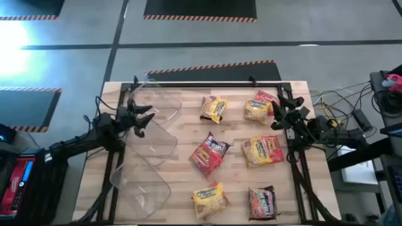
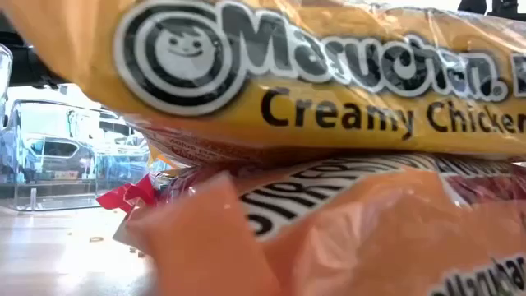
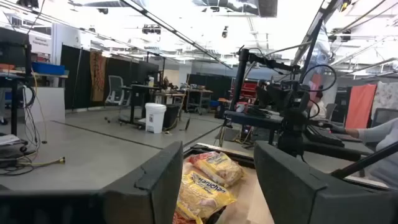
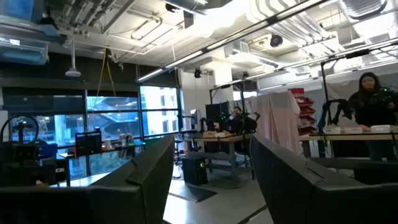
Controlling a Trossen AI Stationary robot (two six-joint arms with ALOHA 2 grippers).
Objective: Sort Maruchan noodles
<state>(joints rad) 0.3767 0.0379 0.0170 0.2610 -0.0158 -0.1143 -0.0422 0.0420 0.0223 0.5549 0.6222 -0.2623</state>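
Observation:
Several Maruchan noodle packets lie flat on the wooden table: a yellow one (image 1: pixel 213 108) and a yellow-red one (image 1: pixel 260 105) far, a red one (image 1: pixel 209 154) and a yellow one (image 1: pixel 264 150) in the middle, a yellow one (image 1: pixel 210 199) and a dark one (image 1: pixel 262 202) near. My left gripper (image 1: pixel 141 119) is open over the clear bins, and its wrist view shows yellow packets (image 3: pixel 205 180) beyond its fingers. My right gripper (image 1: pixel 279 116) is open at the table's right side, beside the yellow-red packet. Nothing is between its fingers (image 4: pixel 211 143).
Clear plastic bins (image 1: pixel 147 157) lie overlapping along the table's left side. In the low view a yellow packet (image 2: pixel 329 82) and an orange one (image 2: pixel 329 230) fill the picture, with a clear bin (image 2: pixel 57 164) behind. Cables and gear lie off the table's right edge (image 1: pixel 352 119).

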